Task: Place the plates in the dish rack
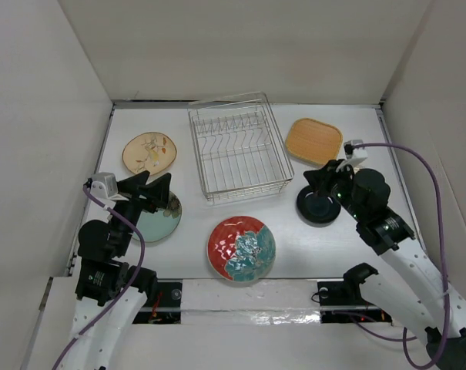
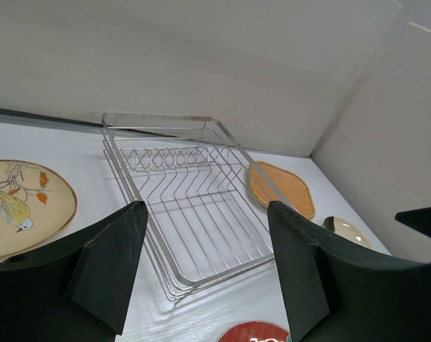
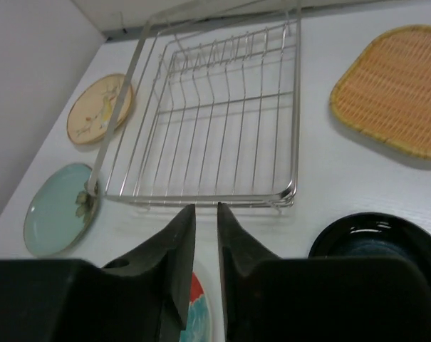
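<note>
Six plates lie flat on the white table (image 1: 310,254), none yet in the square silver wire dish rack (image 1: 246,192). The tan floral round plate (image 1: 149,153) is left of the rack and the pale green floral round plate (image 1: 159,225) is near-left. The red-and-teal round plate (image 1: 241,247) is in front of the rack, the orange-tan rounded-square plate (image 1: 313,141) right of it, and the small black round plate (image 1: 317,208) near-right.

The left tool (image 1: 162,194) is partly open and empty, over the far edge of the pale green plate. The right tool (image 3: 204,210) is closed, with nothing in it, hovering by the black plate's far rim.

We judge the first pick is next, likely the black plate by the right tool. To do it well, come in low and angled, since a flat plate on a flat table is hard to get under. Pinch at the rim, not the middle. Then tip the plate upright and slot it between the tines at one end of the rack, leaving room for the rest.
</note>
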`<state>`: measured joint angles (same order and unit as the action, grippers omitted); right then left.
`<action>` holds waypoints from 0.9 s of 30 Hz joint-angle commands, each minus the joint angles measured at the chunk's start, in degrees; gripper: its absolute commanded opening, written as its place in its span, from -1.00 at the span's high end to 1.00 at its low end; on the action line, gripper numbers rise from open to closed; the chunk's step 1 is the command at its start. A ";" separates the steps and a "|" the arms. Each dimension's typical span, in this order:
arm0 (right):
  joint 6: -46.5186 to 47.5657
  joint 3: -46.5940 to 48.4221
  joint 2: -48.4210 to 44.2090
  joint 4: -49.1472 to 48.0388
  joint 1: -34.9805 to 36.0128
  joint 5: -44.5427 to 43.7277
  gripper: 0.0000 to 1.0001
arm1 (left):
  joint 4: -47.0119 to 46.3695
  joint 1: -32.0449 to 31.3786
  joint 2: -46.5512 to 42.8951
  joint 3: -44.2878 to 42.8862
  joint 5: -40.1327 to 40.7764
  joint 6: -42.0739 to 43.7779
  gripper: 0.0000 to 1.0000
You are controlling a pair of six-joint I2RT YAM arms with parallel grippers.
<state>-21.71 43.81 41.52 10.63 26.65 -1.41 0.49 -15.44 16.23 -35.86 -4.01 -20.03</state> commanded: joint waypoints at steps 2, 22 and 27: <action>-1.66 -2.24 1.28 3.96 1.20 8.26 0.97 | -2.69 -0.38 -0.50 0.00 -1.53 0.78 -0.30; -6.32 -11.99 24.39 -13.96 10.87 11.61 -0.29 | -1.99 -0.38 -0.85 -0.18 -3.20 2.54 0.86; -6.67 -13.14 29.23 -17.66 11.40 12.31 -0.30 | -1.99 -0.38 -0.58 -0.18 -3.37 2.72 0.50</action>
<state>-27.73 31.09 69.65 -0.40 37.23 10.55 0.69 -15.44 15.77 -35.86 -6.22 -18.02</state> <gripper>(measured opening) 0.646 0.235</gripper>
